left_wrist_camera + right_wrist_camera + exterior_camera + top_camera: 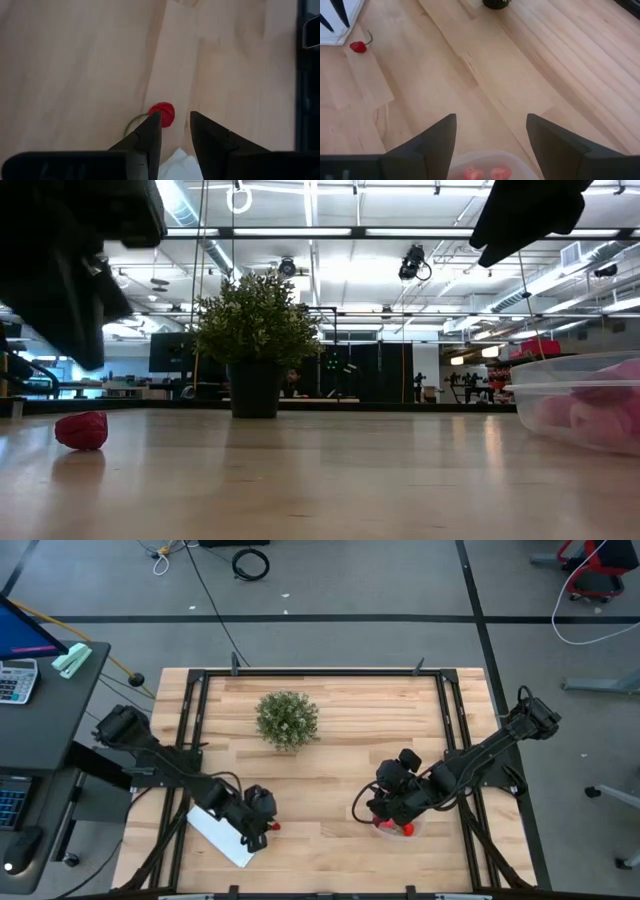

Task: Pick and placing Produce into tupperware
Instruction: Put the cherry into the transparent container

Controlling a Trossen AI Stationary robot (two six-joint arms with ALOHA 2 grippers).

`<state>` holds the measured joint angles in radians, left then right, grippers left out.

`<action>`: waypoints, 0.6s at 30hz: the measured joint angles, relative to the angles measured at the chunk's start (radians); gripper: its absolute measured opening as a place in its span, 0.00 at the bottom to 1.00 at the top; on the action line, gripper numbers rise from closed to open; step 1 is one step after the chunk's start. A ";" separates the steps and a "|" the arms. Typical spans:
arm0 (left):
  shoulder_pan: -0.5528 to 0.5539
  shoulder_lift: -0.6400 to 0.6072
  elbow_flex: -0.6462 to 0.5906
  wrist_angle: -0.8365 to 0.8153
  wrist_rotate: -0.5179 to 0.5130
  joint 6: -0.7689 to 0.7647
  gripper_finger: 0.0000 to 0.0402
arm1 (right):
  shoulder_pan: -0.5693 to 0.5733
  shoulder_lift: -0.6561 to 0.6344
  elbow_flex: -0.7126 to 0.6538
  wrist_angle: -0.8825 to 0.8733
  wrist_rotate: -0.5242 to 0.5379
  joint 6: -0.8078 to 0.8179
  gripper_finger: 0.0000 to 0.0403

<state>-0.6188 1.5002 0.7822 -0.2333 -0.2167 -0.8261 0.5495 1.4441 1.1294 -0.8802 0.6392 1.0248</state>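
The wooden table [330, 790] carries everything. A bushy potted plant [287, 720] stands toward its far edge, and a flat white sheet [215, 833] lies near the front left corner.

The clear round tub [580, 408] sits near the front right corner, already holding several pink and red pieces [490, 173]. The right gripper [490, 137] hangs directly over it with its fingers spread wide and nothing between them — it looks to be waiting there.

The left gripper [175, 127] hovers at the inner edge of the white sheet, its fingers partly closed with a narrow gap and nothing in hand. One small red piece with a thin green stem [162, 114] lies on the bare wood just beyond the fingertips, apart from them.

Judging from this, the pick is the risk. The gap between the fingers looks barely wider than the red piece, and the piece sits off toward one finger — a straight descent could land a fingertip on it and roll it away, or pinch only the stem. The sheet's edge beside the fingers could also get snagged.
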 joint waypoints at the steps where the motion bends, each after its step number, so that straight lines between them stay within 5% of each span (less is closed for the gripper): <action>1: -0.002 0.019 0.000 0.011 0.000 -0.004 0.28 | 0.000 0.000 0.000 0.002 0.000 0.000 0.62; 18: -0.001 0.118 0.024 0.045 -0.026 0.027 0.56 | 0.000 0.000 0.000 0.007 0.000 -0.005 0.62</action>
<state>-0.6195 1.6184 0.8059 -0.1883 -0.2422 -0.7992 0.5495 1.4441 1.1294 -0.8729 0.6392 1.0196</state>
